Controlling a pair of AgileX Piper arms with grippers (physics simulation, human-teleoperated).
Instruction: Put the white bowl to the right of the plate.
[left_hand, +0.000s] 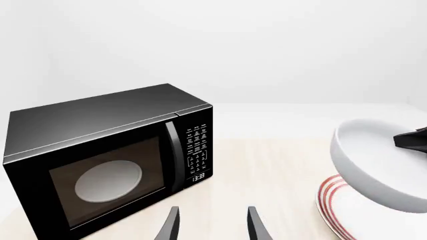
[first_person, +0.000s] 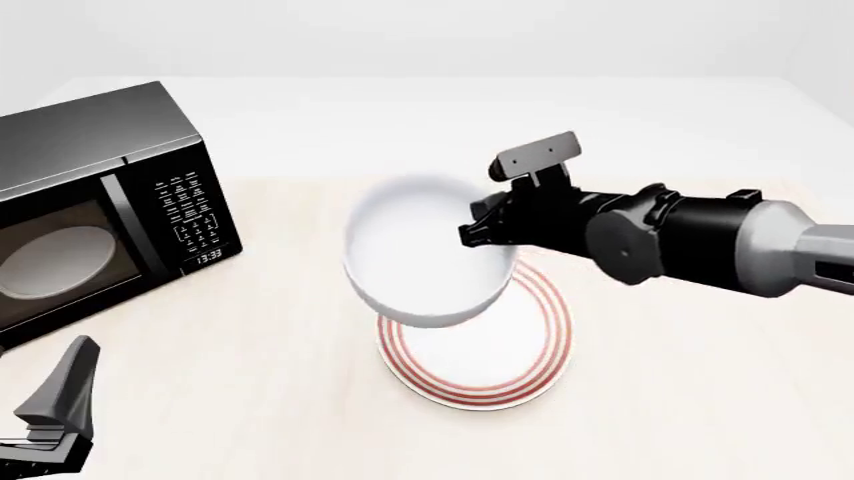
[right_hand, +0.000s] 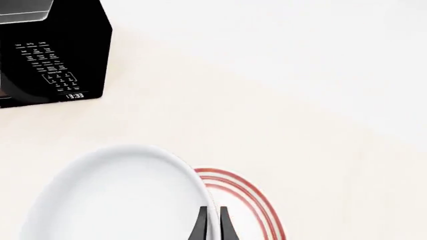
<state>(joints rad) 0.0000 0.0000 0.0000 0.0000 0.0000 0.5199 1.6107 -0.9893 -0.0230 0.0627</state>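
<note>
Bowl (first_person: 424, 252) pinched at its rim by right gripper (first_person: 470, 232), lifted above plate (first_person: 534, 345); bare table lies to the right. Left gripper (left_hand: 212, 222) open, idle.

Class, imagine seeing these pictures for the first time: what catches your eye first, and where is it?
The white bowl hangs tilted in the air above the plate, its rim pinched by the right gripper. A black microwave with its door shut stands at the table's left.

The white bowl (first_person: 424, 262) hides part of the plate (first_person: 527, 355).
</note>
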